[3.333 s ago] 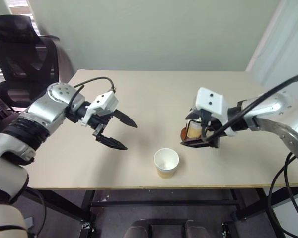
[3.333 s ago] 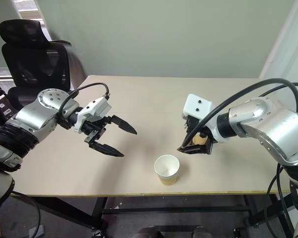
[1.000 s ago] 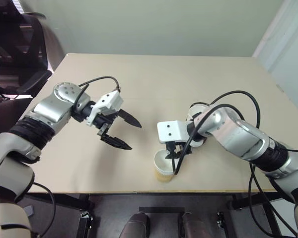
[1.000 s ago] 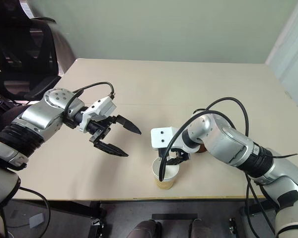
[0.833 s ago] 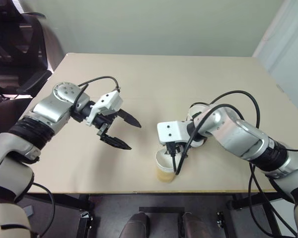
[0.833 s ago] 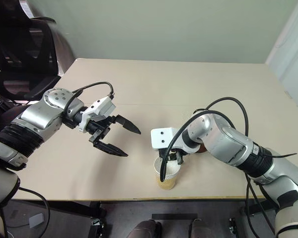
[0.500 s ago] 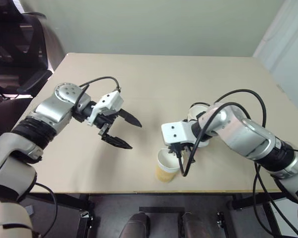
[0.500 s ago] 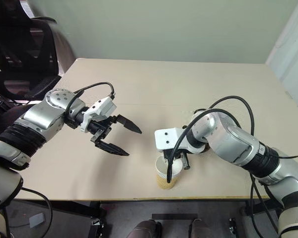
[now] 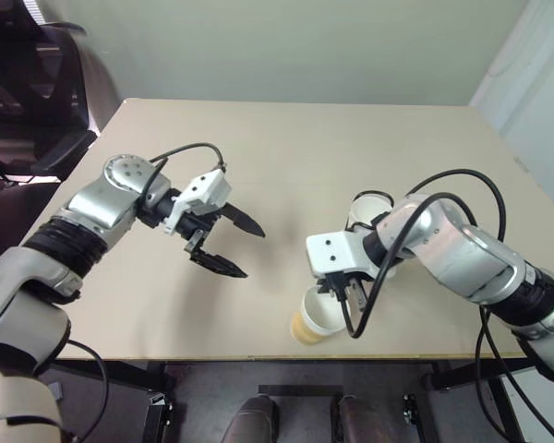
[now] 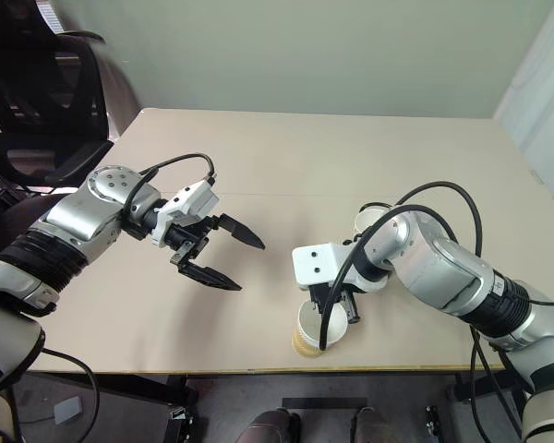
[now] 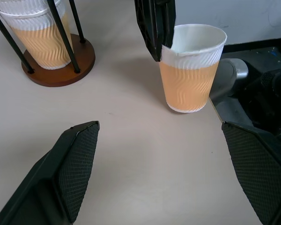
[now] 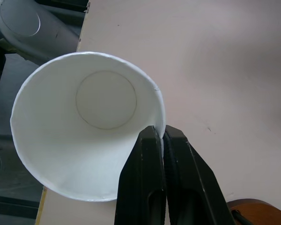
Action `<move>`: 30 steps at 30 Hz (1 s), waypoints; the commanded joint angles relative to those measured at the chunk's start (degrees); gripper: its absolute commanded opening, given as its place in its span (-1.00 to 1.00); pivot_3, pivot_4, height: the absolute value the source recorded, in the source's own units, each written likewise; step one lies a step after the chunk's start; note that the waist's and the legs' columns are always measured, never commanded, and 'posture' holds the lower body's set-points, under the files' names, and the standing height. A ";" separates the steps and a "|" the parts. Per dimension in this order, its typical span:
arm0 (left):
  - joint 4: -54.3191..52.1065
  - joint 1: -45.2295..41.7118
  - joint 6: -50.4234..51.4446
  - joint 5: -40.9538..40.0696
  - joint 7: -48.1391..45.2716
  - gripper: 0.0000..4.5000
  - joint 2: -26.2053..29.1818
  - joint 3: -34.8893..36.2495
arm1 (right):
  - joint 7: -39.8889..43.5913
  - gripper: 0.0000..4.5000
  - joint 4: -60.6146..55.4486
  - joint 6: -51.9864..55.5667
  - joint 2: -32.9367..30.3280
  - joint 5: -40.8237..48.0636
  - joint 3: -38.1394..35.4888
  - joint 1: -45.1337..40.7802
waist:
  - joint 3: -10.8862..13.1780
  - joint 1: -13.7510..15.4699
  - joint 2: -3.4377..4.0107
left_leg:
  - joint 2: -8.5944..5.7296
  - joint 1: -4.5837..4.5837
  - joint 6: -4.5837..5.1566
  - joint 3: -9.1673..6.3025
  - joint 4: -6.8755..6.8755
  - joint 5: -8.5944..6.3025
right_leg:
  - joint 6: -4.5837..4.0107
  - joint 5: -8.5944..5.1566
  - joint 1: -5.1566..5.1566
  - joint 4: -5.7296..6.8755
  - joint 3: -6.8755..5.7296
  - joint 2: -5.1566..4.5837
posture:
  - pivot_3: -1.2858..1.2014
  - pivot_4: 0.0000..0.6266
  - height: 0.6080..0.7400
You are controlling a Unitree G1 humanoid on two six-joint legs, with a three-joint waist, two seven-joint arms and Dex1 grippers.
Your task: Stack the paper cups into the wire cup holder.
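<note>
The right claw [image 12: 164,140] is pinched shut on the rim of a paper cup [image 10: 316,325], one finger inside the white wall and one outside, near the front edge of the beige surface [image 9: 295,166]. In the head views that cup is tilted, its open mouth turned up and to the right, its tan outside showing below; whether its bottom is touching the surface cannot be told from there, though the left wrist view shows it standing on or just above the surface close to the edge. Behind the right claw, partly hidden by the right forearm and its black cables, stands the wire cup holder [image 11: 61,47], thin black wires rising from a round reddish-brown base, with stacked cups [image 11: 35,28] nested inside it; the white rim of the top one peeks out above the arm in the head views. The holder and the held cup are near each other but apart. The left claw [image 9: 229,245] hangs over the bare surface well to the left of both, its two black fingers spread wide and gripping nothing, pointing toward the cup. A black office chair [image 10: 46,101] stands beyond the far left corner of the surface, against a pale green wall [image 9: 286,46].
</note>
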 commanded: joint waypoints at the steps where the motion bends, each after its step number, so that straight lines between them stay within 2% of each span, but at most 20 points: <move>1: -1.15 -1.78 0.34 -0.08 -1.58 1.00 0.35 1.11 | -0.72 -0.41 -1.29 1.25 1.25 1.36 -3.04 -0.64 | 0.00 0.00 0.00 | 0.00 0.00 0.00 0.00 0.00 0.00 | 0.00 0.00 0.00 0.00 0.00 0.00 | 0.03 -0.52 1.00; 6: -1.35 -1.73 0.68 0.03 -1.58 1.00 0.19 1.31 | -1.00 0.39 -0.87 1.38 2.02 1.34 -2.42 -1.18 | 0.01 0.00 -0.01 | 0.00 0.00 0.00 0.00 0.01 0.00 | -0.01 0.00 0.00 0.00 0.00 0.00 | 0.03 -0.52 1.00; 7: -1.34 -1.70 0.73 0.04 -1.58 1.00 0.17 1.35 | -0.99 0.49 -0.71 1.11 2.06 1.27 -2.33 -1.20 | 0.02 0.00 -0.02 | 0.00 0.00 0.00 0.00 0.01 0.00 | -0.01 0.00 0.00 -0.01 0.00 0.00 | 0.03 -0.52 1.00; 22: -0.14 -1.40 0.15 0.28 -1.58 1.00 -0.66 1.86 | 1.45 0.49 1.48 -2.19 2.22 -0.56 0.18 -2.81 | 0.05 0.00 -0.03 | 0.00 0.01 0.00 -0.01 0.00 0.00 | -0.01 0.00 0.00 0.01 0.00 0.00 | 0.03 -0.52 1.00; 25: -0.14 -1.26 0.10 0.26 -1.58 1.00 -0.90 1.94 | 1.43 0.23 1.87 -2.66 2.64 -1.24 0.49 -2.84 | 0.05 0.00 -0.03 | 0.00 0.00 0.00 -0.01 0.00 0.00 | -0.01 0.00 0.00 0.00 0.00 0.00 | 0.03 -0.52 1.00; 30: -0.10 -1.04 0.07 0.24 -1.58 1.00 -0.95 1.97 | -0.19 -0.52 2.69 -4.02 4.93 -2.45 0.13 -2.55 | 0.06 -0.01 -0.03 | 0.01 0.01 0.00 -0.02 0.00 0.00 | 0.01 0.01 -0.01 0.00 -0.01 0.01 | 0.03 -0.52 1.00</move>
